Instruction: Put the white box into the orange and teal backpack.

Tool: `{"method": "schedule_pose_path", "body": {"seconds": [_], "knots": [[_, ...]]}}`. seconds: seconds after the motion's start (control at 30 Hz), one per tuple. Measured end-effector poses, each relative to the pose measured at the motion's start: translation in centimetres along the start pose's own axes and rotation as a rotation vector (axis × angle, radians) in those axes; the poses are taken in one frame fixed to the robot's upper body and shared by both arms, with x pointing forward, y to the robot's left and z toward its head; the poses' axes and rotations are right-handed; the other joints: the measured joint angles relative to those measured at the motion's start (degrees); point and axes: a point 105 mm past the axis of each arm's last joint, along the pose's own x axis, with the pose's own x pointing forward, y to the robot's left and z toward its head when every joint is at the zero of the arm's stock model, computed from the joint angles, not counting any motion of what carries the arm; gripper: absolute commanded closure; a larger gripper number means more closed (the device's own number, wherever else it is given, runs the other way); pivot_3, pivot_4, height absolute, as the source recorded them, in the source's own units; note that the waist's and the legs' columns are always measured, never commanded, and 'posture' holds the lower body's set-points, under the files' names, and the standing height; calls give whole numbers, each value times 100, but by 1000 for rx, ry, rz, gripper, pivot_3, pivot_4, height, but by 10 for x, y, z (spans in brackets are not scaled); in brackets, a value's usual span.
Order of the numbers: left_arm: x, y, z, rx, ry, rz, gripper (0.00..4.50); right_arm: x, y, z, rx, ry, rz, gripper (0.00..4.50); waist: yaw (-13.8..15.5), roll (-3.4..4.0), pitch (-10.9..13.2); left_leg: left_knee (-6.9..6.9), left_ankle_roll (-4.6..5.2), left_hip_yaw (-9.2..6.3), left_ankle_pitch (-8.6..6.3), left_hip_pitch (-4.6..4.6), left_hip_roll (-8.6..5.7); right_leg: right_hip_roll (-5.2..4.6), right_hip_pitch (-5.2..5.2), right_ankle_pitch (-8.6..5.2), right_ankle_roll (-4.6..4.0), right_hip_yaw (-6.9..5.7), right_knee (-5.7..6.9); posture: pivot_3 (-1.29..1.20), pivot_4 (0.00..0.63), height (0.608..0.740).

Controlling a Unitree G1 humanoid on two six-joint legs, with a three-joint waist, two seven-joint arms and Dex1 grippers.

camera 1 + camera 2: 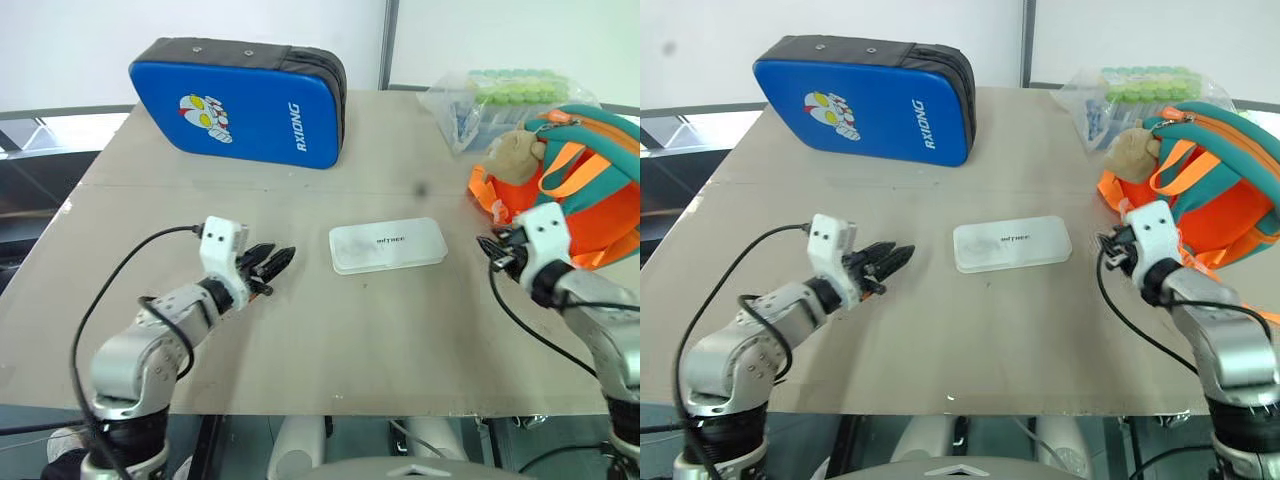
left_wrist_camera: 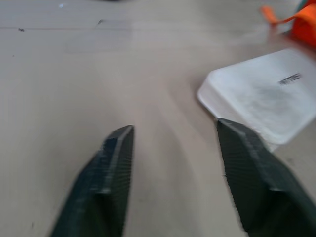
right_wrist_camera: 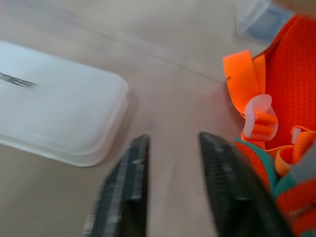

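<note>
I see the white box [image 1: 388,246] in the middle, the orange and teal backpack [image 1: 585,195] at right. My left gripper [image 1: 272,262] and right gripper [image 1: 495,248] look empty, fingers apart.

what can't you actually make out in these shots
- Backpack opening: whether it is open or zipped cannot be told. In the head views the straps and plush charm cover the front, and the right edge cuts the backpack off.
- White box contents: the cloudy lid hides them in every view.
- Clear bag of green items: too small in the head views to identify.
</note>
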Motion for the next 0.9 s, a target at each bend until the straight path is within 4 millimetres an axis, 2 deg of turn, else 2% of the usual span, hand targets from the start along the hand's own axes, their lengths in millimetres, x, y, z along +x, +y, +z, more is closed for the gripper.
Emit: {"method": "schedule_pose_path", "body": {"seconds": [0.1, 0.27, 0.33, 0.4, 0.6, 0.8, 0.9], "knots": [[13, -2, -6, -1, 28, 44, 3074, 26, 0, -6, -84, 61, -27, 4448, -18, 1, 1, -1, 0, 3, 0, 3, 1, 4, -1, 1, 1, 4, 1, 0, 150, 740], [43, -14, -17, 4, 88, 58, 3074, 57, 9, -15, -178, 109, -25, 4448, -1, -1, 0, -1, 0, 0, 0, 2, -2, 5, 1, 3, 2, 3, 2, 0, 150, 740], [49, -18, -16, 27, 94, 53, 3074, 61, 19, -16, -168, 99, 22, 4448, -5, -1, 0, -1, 0, 0, 0, 1, -2, 5, 1, 3, 3, 4, 2, 0, 150, 740], [55, -21, -15, 69, 102, 47, 3074, 61, 44, -8, -148, 53, 165, 4448, -34, -1, 0, -1, 0, -1, 0, 2, 1, 7, 0, 3, 3, 5, 2, 0, 150, 740], [41, 0, -17, 134, 122, 78, 3074, 42, 76, -2, -156, 26, 343, 4448, -55, 1, 0, -10, -1, -12, 0, 9, 5, 9, -3, 2, 1, 4, 8, 0, 150, 740], [8, 15, -27, 204, 172, 80, 3074, 33, 104, -2, -148, 25, 415, 4448, -78, 1, 0, -11, -1, -18, 0, 11, 5, 3, -4, 1, 0, 10, 7, 0, 150, 740], [-1, 19, -29, 201, 181, 76, 2207, 32, 107, -4, -161, 30, 405, 4500, -56, -2, -2, -9, -1, -15, 0, 14, 5, 1, -4, -3, -8, 11, 7, 0, 150, 740]]}}
